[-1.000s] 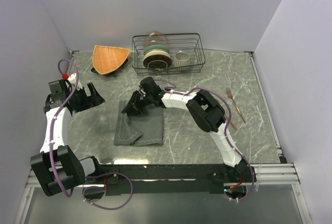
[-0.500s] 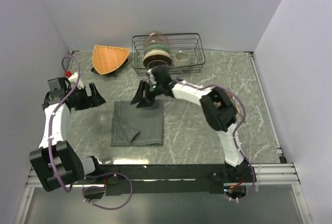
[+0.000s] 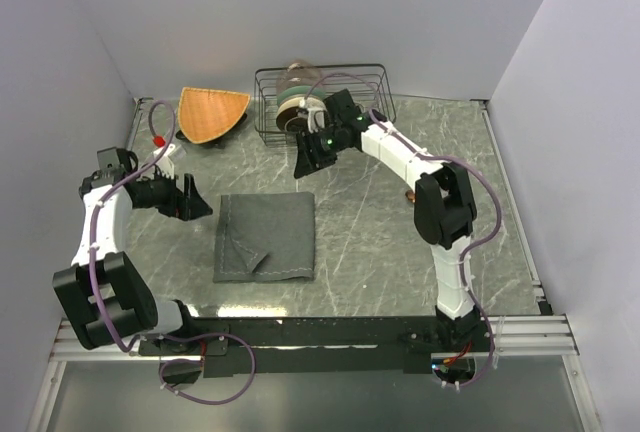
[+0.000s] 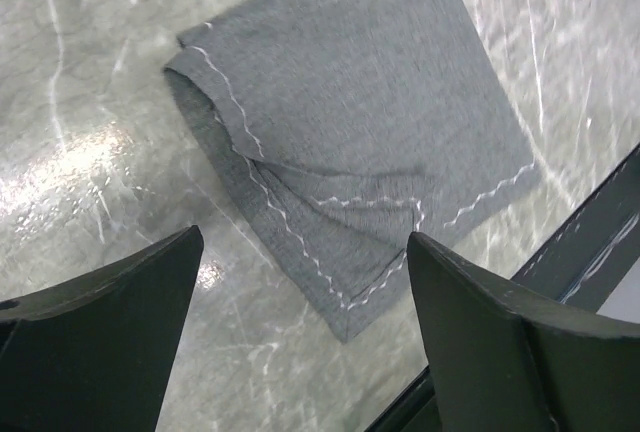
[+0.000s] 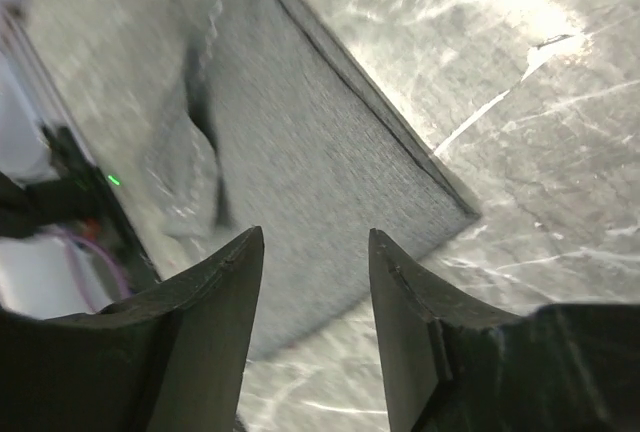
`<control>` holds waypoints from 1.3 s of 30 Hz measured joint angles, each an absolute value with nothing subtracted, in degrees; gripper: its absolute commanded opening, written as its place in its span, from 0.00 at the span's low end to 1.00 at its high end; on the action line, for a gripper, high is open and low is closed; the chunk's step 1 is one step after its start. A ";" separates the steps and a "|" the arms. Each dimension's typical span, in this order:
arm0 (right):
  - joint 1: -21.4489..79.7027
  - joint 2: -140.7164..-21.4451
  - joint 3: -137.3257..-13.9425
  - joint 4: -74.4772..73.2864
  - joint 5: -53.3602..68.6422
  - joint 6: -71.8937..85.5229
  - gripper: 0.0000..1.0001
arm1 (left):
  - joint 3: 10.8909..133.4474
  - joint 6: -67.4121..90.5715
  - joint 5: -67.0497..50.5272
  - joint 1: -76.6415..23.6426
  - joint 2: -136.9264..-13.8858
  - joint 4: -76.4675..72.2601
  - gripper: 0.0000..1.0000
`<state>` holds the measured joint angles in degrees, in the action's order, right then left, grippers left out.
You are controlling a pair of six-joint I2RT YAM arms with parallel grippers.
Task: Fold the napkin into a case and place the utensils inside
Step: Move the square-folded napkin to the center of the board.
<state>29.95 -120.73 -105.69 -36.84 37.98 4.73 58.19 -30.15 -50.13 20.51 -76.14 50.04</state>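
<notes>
one dark grey napkin (image 3: 272,230) lies folded on the bench (image 3: 385,242), near-left corner flipped over; both pairs of jaws stand apart, empty.

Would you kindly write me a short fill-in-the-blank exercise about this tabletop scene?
The napkin lies on the table and is dark ___ in colour.
The left pincer and right pincer are both ___ and empty.
Seen from above, the orange mat sits to the ___ of the wire rack.
Missing words: grey; open; left.
</notes>
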 measured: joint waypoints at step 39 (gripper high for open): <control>32.67 -133.49 -111.44 -39.94 36.10 -10.37 0.57 | 55.51 -44.56 -43.16 10.90 -72.84 54.30 0.88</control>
